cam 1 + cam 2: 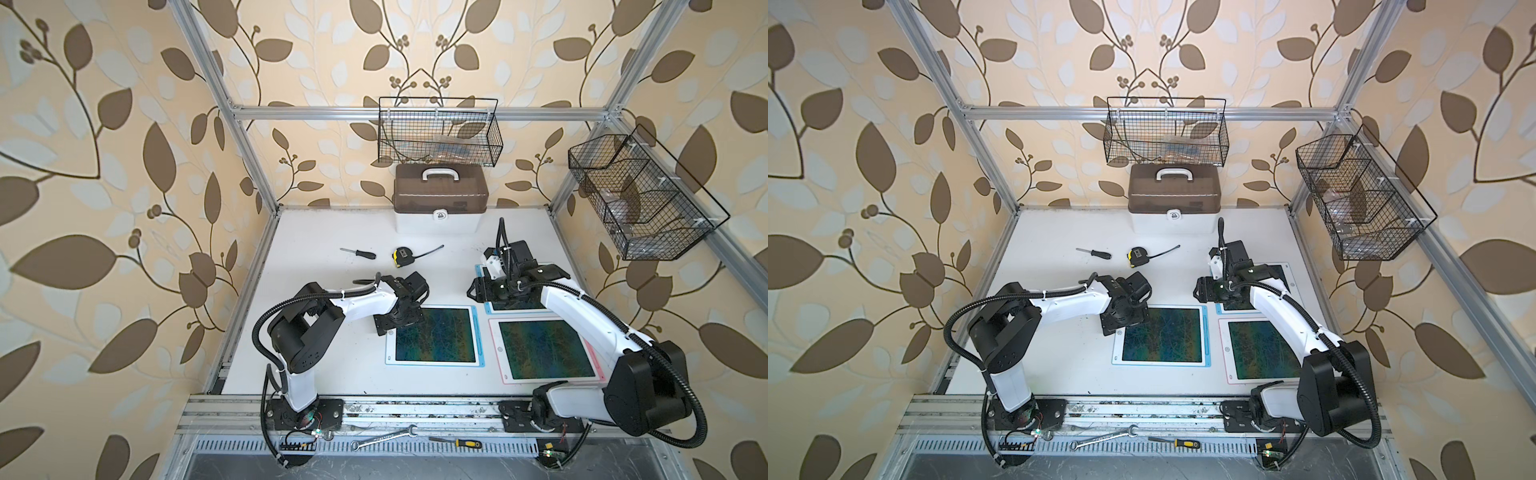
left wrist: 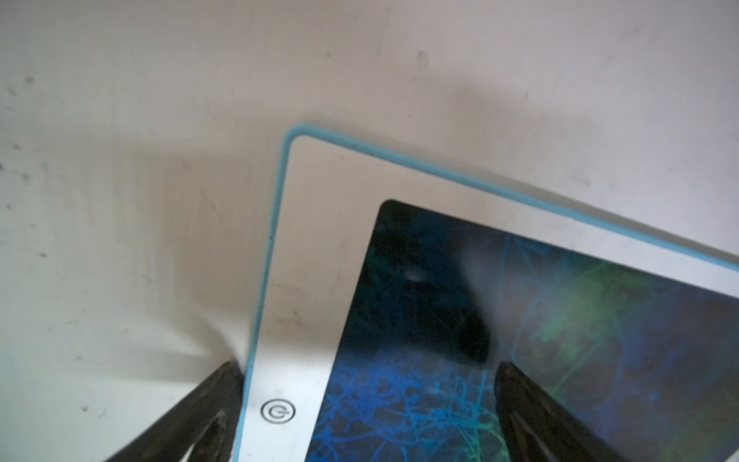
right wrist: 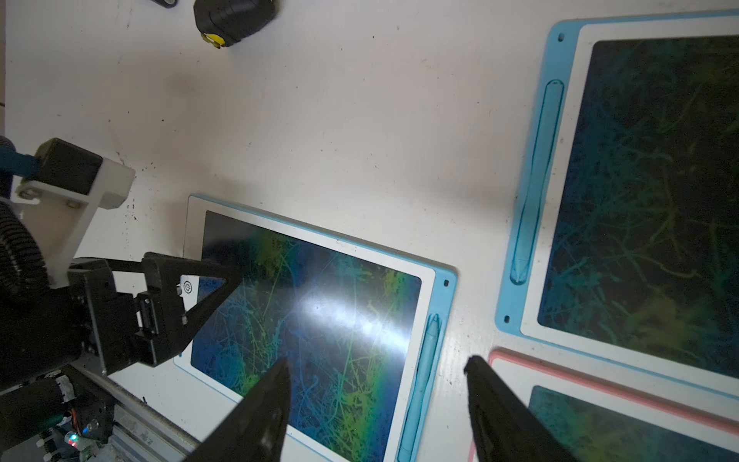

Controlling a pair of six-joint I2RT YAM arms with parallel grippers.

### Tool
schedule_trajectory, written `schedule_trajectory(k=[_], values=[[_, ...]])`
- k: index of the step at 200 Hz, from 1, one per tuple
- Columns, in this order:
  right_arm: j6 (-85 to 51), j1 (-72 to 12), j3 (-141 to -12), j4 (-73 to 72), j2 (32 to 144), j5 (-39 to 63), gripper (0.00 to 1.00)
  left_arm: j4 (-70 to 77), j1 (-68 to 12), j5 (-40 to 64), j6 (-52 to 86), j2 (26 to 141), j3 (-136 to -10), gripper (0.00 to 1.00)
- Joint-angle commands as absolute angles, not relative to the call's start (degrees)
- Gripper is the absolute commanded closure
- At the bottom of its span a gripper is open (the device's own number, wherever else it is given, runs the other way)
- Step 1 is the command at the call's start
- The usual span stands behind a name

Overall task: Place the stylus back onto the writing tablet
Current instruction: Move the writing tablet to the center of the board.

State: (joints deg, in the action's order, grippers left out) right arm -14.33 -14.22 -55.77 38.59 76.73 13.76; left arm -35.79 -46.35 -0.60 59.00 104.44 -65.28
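Jaws on the left arm (image 1: 357, 303) stand spread wide with nothing between them, low over the blue-rimmed tablet (image 1: 434, 334) at the corner that faces the tabletop's (image 1: 332, 365) back left. One fingertip (image 2: 224, 384) sits just off the rim over bare surface and the other is over the dark screen. The power button (image 2: 278, 411) lies between them, and whether either tip touches I can't tell. Jaws on the right arm (image 1: 569, 303) are partly open and empty as well, hanging clear above the spot where the three tablets come near one another. The stylus (image 3: 426, 360), pale blue, lies in the groove along the blue-rimmed tablet's side nearest the pink-rimmed tablet (image 1: 544, 351). That blue-rimmed tablet is flat near the middle of the front edge, and the pink one is beside it toward the front right corner. Behind the pink one, along the right edge and largely under the right arm, is a second blue tablet (image 3: 640, 180) with a second stylus (image 3: 536, 180) in its own groove. Farther back lie a screwdriver (image 1: 359, 252) and a tape measure (image 1: 402, 256), and a toolbox (image 1: 441, 199) stands against the back edge.
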Motion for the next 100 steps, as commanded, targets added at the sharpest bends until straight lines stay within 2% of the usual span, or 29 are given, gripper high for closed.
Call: schedule_trajectory(k=[1, 47, 100], values=[[-14.41, -14.0, -54.41, 38.34, 75.51, 13.45, 0.31, -28.19, -47.85, 5.66, 61.34, 110.65, -62.4, 0.01], [-13.27, -15.72, -55.15, 36.59, 78.38, 10.64, 0.31, -27.97, -48.42, 5.82, 61.17, 110.9, -62.75, 0.01], [-12.65, -19.53, -61.11, 35.24, 88.67, 7.94, 0.32, -27.46, -48.86, 5.98, 61.08, 110.58, -62.32, 0.01]])
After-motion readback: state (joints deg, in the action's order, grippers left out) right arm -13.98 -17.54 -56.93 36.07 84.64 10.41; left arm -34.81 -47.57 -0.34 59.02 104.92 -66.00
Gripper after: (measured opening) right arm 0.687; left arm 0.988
